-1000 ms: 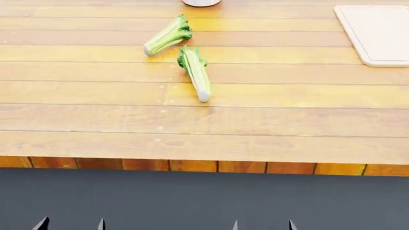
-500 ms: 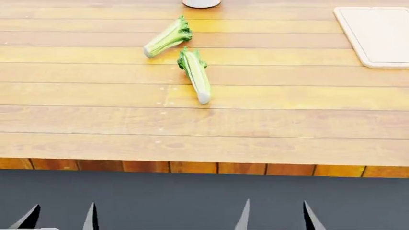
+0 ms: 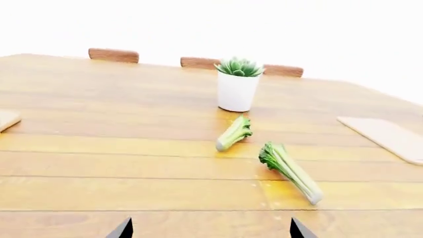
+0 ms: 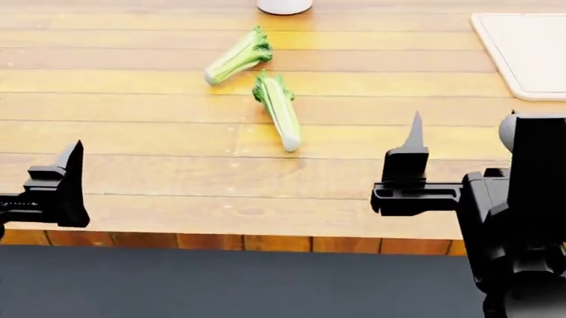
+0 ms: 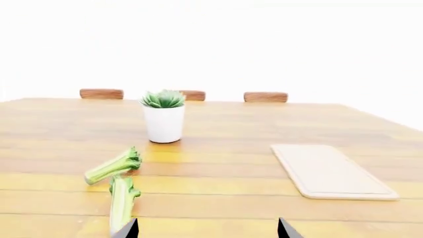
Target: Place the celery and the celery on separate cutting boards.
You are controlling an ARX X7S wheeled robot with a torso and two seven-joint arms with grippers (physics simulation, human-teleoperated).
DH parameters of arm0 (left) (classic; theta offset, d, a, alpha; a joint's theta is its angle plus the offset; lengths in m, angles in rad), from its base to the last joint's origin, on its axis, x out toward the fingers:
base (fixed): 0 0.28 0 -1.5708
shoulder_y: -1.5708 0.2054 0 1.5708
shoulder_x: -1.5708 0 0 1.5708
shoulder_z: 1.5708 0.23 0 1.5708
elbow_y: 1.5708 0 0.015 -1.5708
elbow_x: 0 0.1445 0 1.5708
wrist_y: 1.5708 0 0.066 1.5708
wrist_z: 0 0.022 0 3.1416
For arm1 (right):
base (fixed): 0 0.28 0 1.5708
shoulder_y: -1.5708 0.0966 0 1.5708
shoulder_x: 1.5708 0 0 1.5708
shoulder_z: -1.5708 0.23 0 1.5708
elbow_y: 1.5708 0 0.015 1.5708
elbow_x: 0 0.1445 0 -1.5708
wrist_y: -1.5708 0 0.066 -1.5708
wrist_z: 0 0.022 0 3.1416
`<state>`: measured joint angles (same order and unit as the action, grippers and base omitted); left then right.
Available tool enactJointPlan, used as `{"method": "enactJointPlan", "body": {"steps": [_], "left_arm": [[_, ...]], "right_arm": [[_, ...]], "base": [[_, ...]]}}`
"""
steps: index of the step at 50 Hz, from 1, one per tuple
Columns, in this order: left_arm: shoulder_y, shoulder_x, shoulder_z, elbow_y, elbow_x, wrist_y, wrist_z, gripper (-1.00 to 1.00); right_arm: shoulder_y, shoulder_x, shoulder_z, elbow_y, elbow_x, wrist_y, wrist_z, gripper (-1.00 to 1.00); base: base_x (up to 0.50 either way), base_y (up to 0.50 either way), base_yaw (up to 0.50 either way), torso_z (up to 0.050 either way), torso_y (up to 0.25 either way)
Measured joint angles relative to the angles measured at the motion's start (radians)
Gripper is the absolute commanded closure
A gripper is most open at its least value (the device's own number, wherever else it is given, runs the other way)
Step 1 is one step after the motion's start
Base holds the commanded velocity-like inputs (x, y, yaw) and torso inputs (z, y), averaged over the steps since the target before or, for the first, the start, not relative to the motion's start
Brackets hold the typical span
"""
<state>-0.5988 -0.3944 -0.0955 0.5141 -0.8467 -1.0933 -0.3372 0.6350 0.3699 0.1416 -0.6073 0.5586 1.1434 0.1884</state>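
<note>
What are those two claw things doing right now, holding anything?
Left end effector: open, holding nothing.
Right end effector: open, holding nothing.
Both celery bunches, and, lie on the table.

Both arms are matte black with blocky, hard-edged shapes. The right end effector (image 4: 414, 173) has a flat crossbar and a thin finger tapering to a grey-tinted, blade-like point. Behind it sits a squared housing with a rounded grey joint at its upper edge and a cylindrical black link below. The left end effector (image 4: 53, 192) shows a stepped block and a wedge-shaped pointed finger. No cables or markings show.
</note>
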Motion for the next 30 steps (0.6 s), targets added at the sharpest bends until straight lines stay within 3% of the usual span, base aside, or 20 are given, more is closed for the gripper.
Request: {"method": "enactJointPlan", "body": {"steps": [10,30], "left_arm": [[-0.133,-0.033,0.001,-0.018,-0.079,-0.133,-0.020,-1.00],[-0.214,-0.042,0.050,-0.069,-0.122,-0.197,-0.016,-1.00]], "right_arm": [[0.067,0.020,0.067,-0.021,0.070,0.127,-0.004,-1.00],[0.063,0.043,0.099,0.002,0.095,0.143,-0.019,-1.00]], "base": [[0.34,0.20,0.00,0.000,0.000],[0.50,0.03,0.00,0.000,0.000]]}}
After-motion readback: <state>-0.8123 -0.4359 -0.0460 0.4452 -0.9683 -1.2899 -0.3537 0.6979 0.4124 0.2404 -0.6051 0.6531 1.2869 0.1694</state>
